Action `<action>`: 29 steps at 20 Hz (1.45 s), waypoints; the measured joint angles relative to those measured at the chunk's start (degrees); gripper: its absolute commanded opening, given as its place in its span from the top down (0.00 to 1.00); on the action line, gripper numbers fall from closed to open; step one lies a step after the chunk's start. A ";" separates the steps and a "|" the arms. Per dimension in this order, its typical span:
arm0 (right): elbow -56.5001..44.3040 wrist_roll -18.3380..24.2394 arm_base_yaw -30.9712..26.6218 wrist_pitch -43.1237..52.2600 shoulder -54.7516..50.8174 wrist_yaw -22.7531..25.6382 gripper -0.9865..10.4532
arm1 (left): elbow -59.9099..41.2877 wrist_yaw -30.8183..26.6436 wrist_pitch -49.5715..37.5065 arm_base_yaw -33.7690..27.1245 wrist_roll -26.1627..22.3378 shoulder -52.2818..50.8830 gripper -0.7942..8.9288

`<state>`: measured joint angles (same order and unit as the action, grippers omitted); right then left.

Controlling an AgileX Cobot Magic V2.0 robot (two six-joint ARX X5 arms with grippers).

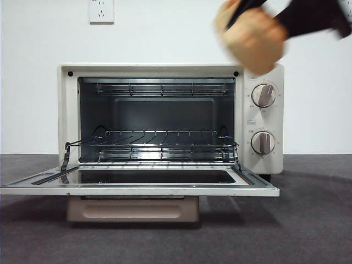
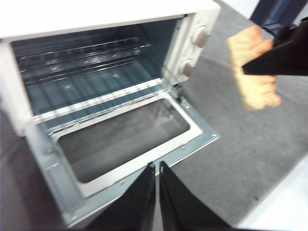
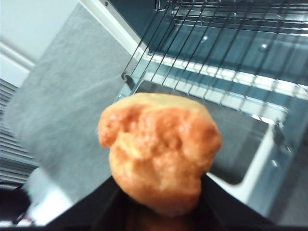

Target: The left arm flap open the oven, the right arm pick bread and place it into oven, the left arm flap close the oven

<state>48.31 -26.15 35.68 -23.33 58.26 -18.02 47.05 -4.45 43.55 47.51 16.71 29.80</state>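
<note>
We see the cream-white boxy toaster oven [image 1: 170, 118] standing on the dark grey felt-covered desk [image 1: 308, 220], its glass-windowed door [image 1: 140, 181] folded down flat toward the front and its beige bar handle [image 1: 132, 209] hanging below the door's edge. Inside, a wire rack [image 1: 159, 144] spans the cavity. Two beige knobs [image 1: 263, 118] sit one above the other on the oven's right panel. Our right gripper [image 3: 159, 202] holds the lumpy golden-orange bun [image 3: 159, 149] clamped between its two flat black fingers, lifted in the air above the oven's upper right corner, clear of the door and not inside the cavity. Our left gripper [image 2: 157, 166] hangs high above the open door, well away from it, its fingers drawn together with only a thin slit between them, holding nothing. A white wall socket [image 1: 101, 11] shows behind.
</note>
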 measured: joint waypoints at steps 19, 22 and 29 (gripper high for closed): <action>5.46 -4.55 1.51 21.03 25.22 9.90 0.78 | 1.33 -2.78 7.23 0.00 2.58 -3.67 0.90; 8.17 -5.51 1.44 21.05 27.21 12.11 0.78 | 1.33 -2.84 7.23 0.00 2.71 -3.69 0.90; 11.45 -6.29 0.76 20.59 32.09 15.04 0.77 | 1.33 -2.93 7.23 0.00 2.75 -3.69 0.90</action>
<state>59.77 -32.45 36.45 -2.74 90.35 -2.98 48.38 -7.38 50.78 47.51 19.46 26.11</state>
